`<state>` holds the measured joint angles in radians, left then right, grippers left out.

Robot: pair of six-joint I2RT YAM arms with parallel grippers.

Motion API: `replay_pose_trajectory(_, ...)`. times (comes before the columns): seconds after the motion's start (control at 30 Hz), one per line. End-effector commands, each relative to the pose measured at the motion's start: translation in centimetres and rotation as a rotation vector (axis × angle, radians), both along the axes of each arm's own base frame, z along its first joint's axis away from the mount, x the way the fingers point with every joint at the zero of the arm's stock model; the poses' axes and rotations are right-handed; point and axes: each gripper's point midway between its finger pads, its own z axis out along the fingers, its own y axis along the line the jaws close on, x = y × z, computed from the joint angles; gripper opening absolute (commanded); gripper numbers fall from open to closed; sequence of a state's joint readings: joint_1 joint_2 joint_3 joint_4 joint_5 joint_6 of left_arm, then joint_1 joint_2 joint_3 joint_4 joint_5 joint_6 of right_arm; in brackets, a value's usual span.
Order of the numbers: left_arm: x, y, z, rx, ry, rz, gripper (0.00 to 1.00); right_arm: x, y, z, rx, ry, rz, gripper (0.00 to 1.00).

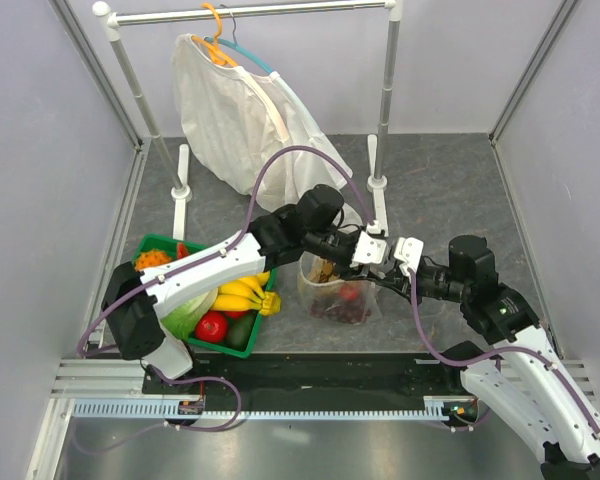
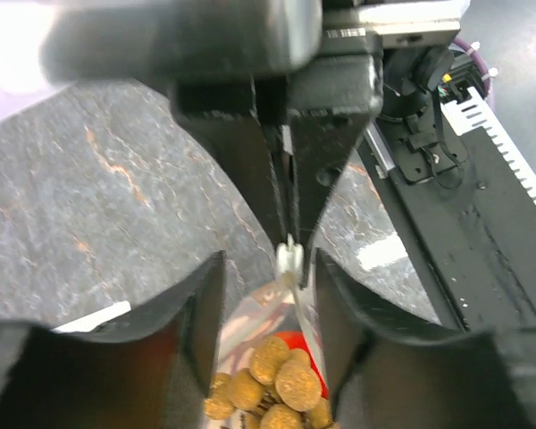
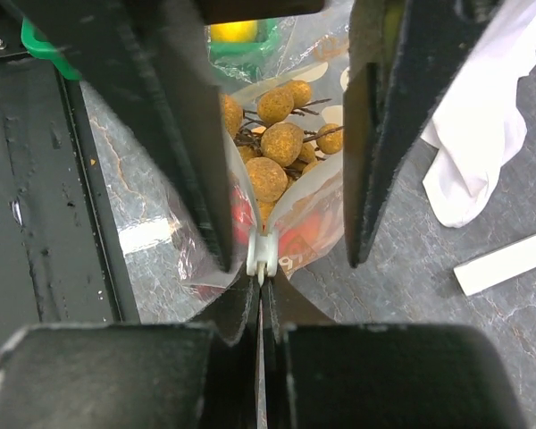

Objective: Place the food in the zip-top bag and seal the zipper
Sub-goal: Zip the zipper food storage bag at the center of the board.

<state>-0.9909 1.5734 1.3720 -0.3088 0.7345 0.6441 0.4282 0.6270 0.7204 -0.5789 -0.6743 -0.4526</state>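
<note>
The clear zip-top bag (image 1: 330, 298) stands on the dark table between both arms. Inside it are the tan berries (image 3: 272, 152), the red peach (image 3: 305, 228) and a dark grape bunch (image 1: 346, 313). My right gripper (image 3: 261, 290) is shut on the zipper strip, right behind the white slider (image 3: 263, 255). My left gripper (image 2: 268, 261) is open, one finger on each side of the bag's top, with the slider (image 2: 288, 261) close to its right finger. In the top view the left gripper (image 1: 360, 258) and the right gripper (image 1: 388, 262) meet over the bag's mouth.
A green basket (image 1: 152, 241) left of the bag holds lettuce, bananas (image 1: 242, 292) and other toy produce. A white garment (image 1: 230, 110) hangs on a rack (image 1: 385, 100) at the back. A black rail (image 1: 310, 375) runs along the near edge.
</note>
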Motion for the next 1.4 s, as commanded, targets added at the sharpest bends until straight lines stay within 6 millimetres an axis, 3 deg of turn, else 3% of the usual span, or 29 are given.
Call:
replay_pose_trajectory(0.0,0.3,-0.9,2.2,-0.057,-0.066,-0.023,0.45,-0.1,0.3,1.6,0.024,-0.062,0.032,0.00)
replay_pose_trajectory(0.33,0.0,0.4,0.3,0.027,-0.053,-0.022,0.02,-0.3,0.0,2.1,0.030,-0.078,0.010,0.00)
replay_pose_trajectory(0.6,3.8,4.6,0.4,0.078,-0.078,0.110,0.03,-0.7,-1.0,1.5,0.006,-0.090,-0.030,0.00)
replay_pose_trajectory(1.03,8.3,14.4,-1.2,0.191,-0.111,0.327,0.04,-0.1,-2.7,1.6,-0.004,-0.113,-0.152,0.00)
replay_pose_trajectory(1.13,8.7,15.9,-1.1,0.199,-0.124,0.366,0.04,0.0,-3.0,1.6,-0.014,-0.111,-0.170,0.00)
replay_pose_trajectory(1.37,9.0,17.5,-1.0,0.211,-0.143,0.423,0.04,0.9,-4.1,1.8,-0.043,-0.137,-0.242,0.00)
